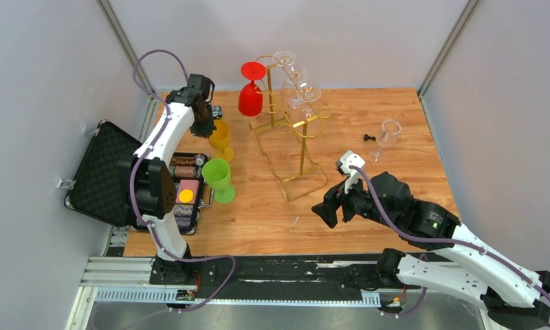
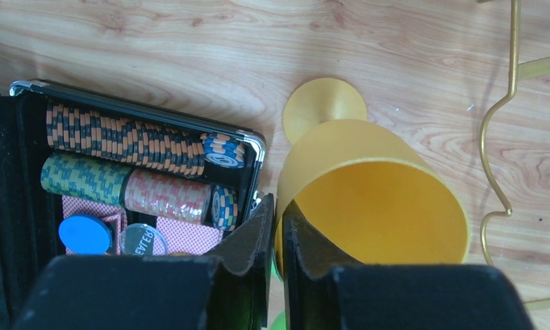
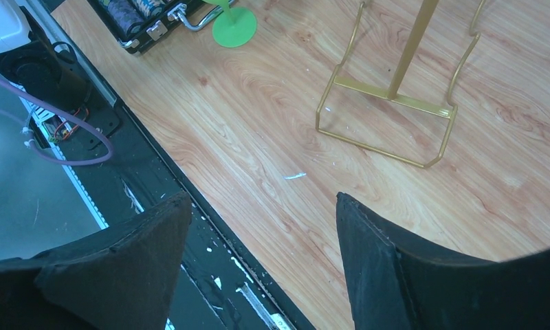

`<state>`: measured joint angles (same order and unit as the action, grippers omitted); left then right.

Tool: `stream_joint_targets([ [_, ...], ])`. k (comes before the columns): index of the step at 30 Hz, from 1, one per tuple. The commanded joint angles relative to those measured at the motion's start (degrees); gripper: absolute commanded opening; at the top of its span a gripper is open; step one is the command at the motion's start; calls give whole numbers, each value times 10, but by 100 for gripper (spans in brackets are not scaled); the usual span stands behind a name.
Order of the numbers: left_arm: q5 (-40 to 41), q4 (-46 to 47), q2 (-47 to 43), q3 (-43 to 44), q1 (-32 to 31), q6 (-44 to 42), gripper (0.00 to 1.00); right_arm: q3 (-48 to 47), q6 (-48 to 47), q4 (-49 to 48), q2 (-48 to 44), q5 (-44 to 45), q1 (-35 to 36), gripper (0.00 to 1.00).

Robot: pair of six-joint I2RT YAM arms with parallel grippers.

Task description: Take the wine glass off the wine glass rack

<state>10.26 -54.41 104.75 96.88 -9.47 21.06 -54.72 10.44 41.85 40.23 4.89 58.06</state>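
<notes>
Two pincers are showing. Left pincer (image 2: 279, 210) is sitting with fingers almost together astride the rim of the yellow glass (image 2: 368, 206); whether it is clamping, I cannot tell. That glass is standing on the surface (image 2: 190, 55) beside the chip case (image 2: 148, 113). Right pincer (image 3: 262, 201) is hovering wide apart and empty near the base of the rack (image 1: 302, 148). A red glass (image 1: 250, 96) and clear glasses (image 1: 294, 79) are hanging on the rack, mid-surface.
</notes>
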Motion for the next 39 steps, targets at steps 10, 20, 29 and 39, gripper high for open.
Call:
stream_joint_targets([
  [10, 14, -25, 8, 78, 5, -15, 46, -25, 4, 4, -6, 10, 0, 77],
  [20, 13, -40, -21, 134, 6, -14, 69, -33, 4, 8, -8, 19, 0, 77],
  [29, -65, -35, -45, 216, 10, 9, 82, -39, 10, 14, -5, 27, 0, 77],
  [39, -196, 38, -74, 234, 23, 81, 91, -42, 16, 23, -1, 33, 1, 77],
])
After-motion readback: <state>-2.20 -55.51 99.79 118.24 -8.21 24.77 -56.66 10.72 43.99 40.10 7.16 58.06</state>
